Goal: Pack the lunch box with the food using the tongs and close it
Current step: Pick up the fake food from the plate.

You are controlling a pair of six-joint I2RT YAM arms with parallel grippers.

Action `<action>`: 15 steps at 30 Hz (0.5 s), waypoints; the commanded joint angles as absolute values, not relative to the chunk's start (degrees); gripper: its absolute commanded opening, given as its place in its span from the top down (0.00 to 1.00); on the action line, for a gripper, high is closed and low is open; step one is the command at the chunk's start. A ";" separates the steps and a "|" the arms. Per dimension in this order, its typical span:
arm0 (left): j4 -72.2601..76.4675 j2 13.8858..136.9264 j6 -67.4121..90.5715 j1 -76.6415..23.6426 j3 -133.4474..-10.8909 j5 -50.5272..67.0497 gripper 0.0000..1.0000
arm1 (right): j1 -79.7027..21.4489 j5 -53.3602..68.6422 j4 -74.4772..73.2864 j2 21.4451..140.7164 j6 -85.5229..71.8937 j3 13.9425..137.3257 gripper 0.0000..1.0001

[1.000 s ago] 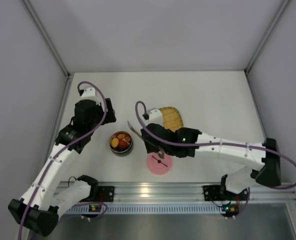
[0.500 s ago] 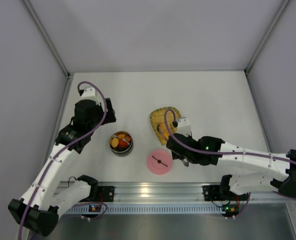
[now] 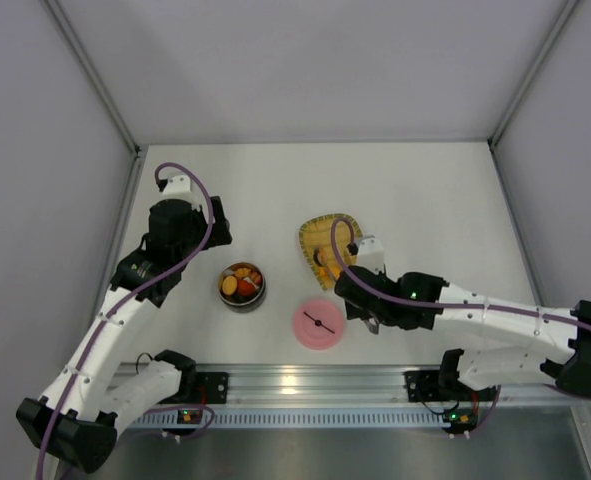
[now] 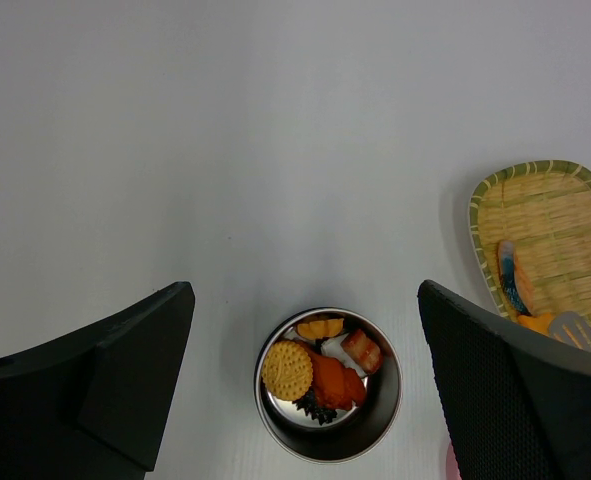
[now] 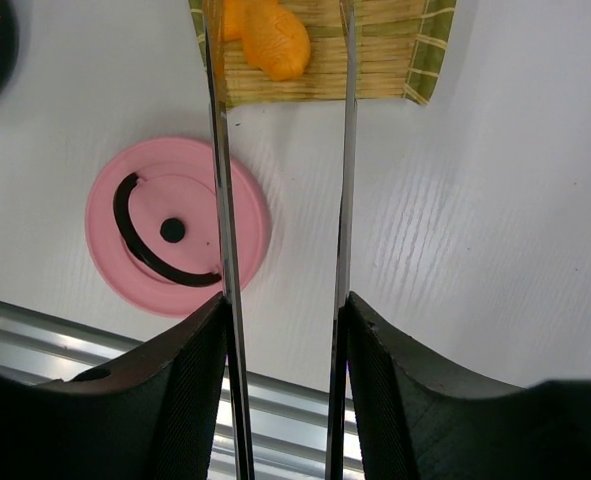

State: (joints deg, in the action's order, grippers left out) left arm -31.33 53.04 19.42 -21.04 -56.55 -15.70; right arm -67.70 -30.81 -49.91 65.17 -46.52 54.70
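Note:
The lunch box (image 3: 242, 285), a round steel bowl (image 4: 379, 420), stands open and holds several pieces of food (image 4: 320, 375): a biscuit, orange, red, white and dark bits. My left gripper (image 4: 303, 290) hovers above it, open and empty, also seen in the top view (image 3: 210, 235). My right gripper (image 5: 283, 300) is shut on the tongs (image 5: 218, 200), whose two arms stand apart and reach over the yellow tray (image 5: 385, 60) on either side of an orange food piece (image 5: 265, 35). The pink lid (image 5: 180, 215) lies flat to the left of the tongs.
The yellow woven tray (image 3: 337, 236) holds a few more food pieces (image 4: 515, 280). The pink lid (image 3: 318, 324) lies between the lunch box and my right gripper (image 3: 353, 292). An aluminium rail (image 3: 305, 385) runs along the near table edge. Grey walls enclose the table.
My right arm has swung right, from beside the lunch box to the tray, carrying the tongs. In the last half second it barely shifted. The left arm stayed still.

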 commanded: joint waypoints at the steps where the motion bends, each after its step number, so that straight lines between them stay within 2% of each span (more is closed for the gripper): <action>1: -30.50 53.00 19.60 -20.66 -56.60 -15.65 0.01 | -67.06 -29.97 -47.02 65.04 -46.41 53.70 0.53; 15: -30.59 53.17 19.51 -20.65 -56.51 -15.64 0.01 | -66.97 -27.34 -43.51 62.84 -46.93 50.19 0.55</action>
